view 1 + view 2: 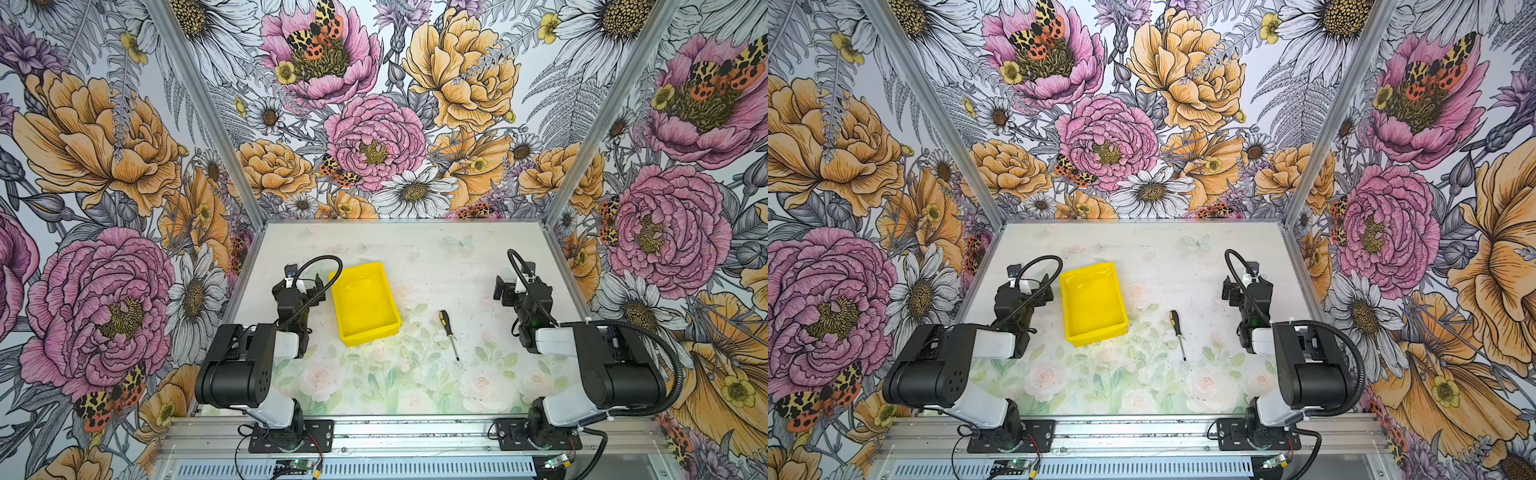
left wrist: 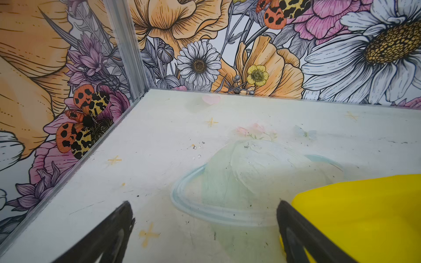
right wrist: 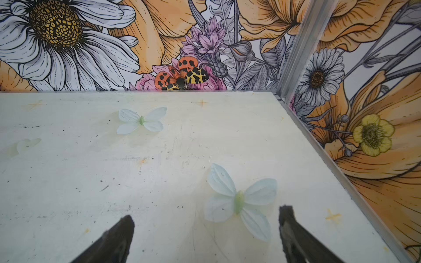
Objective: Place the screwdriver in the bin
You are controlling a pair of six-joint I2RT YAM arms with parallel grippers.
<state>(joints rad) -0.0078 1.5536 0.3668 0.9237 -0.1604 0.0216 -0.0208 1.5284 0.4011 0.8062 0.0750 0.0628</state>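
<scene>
The screwdriver [image 1: 449, 334] [image 1: 1178, 336], black handle with yellow accents and a thin metal shaft, lies flat on the table right of centre, handle toward the back. The yellow bin [image 1: 368, 337] [image 1: 1094, 334] sits just left of it, with nothing inside. My left gripper [image 1: 300, 279] [image 1: 1027, 284] [image 2: 204, 205] stands open beside the bin's left wall [image 2: 364, 216], holding nothing. My right gripper [image 1: 517, 282] [image 1: 1244, 286] [image 3: 207, 214] is open over bare table, well to the right of the screwdriver. Neither wrist view shows the screwdriver.
Flower-printed walls [image 1: 374, 124] with aluminium corner posts [image 1: 582, 166] enclose the table on three sides. The tabletop [image 1: 415, 386] carries a faded floral print. Both arm bases [image 1: 286, 432] [image 1: 540, 432] are bolted to the front rail.
</scene>
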